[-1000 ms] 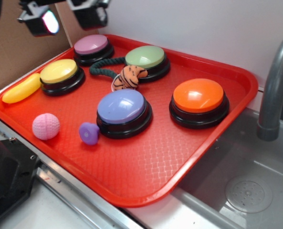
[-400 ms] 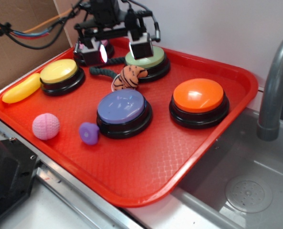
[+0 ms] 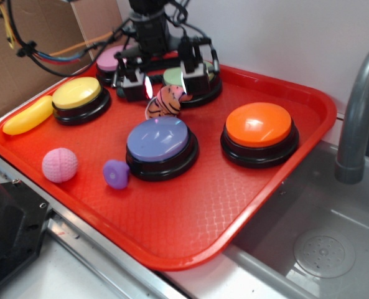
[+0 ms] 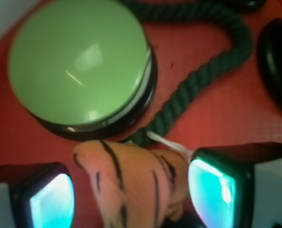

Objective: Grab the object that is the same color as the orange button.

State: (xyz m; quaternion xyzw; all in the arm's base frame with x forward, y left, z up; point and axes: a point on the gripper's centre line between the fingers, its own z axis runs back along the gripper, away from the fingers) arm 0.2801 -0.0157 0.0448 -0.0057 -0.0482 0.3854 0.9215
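Tiger toy (image 3: 164, 101) is the target, matched in colour to the orange button (image 3: 259, 126), which stands well apart toward three o'clock of it; both are carried on the red tray (image 3: 190, 212), itself set on the bench beside a sink (image 3: 333, 249). Largest first: the tray bears the lavender button (image 3: 159, 140) at six o'clock of the toy and just beside it, the green button (image 4: 79, 64) between one and two o'clock, close behind it, and the yellow button (image 3: 78, 93) toward nine o'clock; the dark green rope (image 4: 202, 76) is seen in the wrist view curving away from the toy's top end past the green button's rim; the toy itself is the smallest of these.

The tool (image 3: 164, 87) is held wide, one pad at either side of the toy; in the wrist view the striped body (image 4: 131, 180) is seen between the two lit pads (image 4: 53, 199), neither clearly pressing it yet.

For a sound grasp, the closing is best centred on the plush body, not on the rope; the descent looks nearly sufficient, though full depth cannot be told. Soft stuffing is likely to yield, so a firm squeeze is advisable. Care is needed that the green button's base is not caught by a pad, and that the trailing rope is expected to drag against the buttons on lifting.
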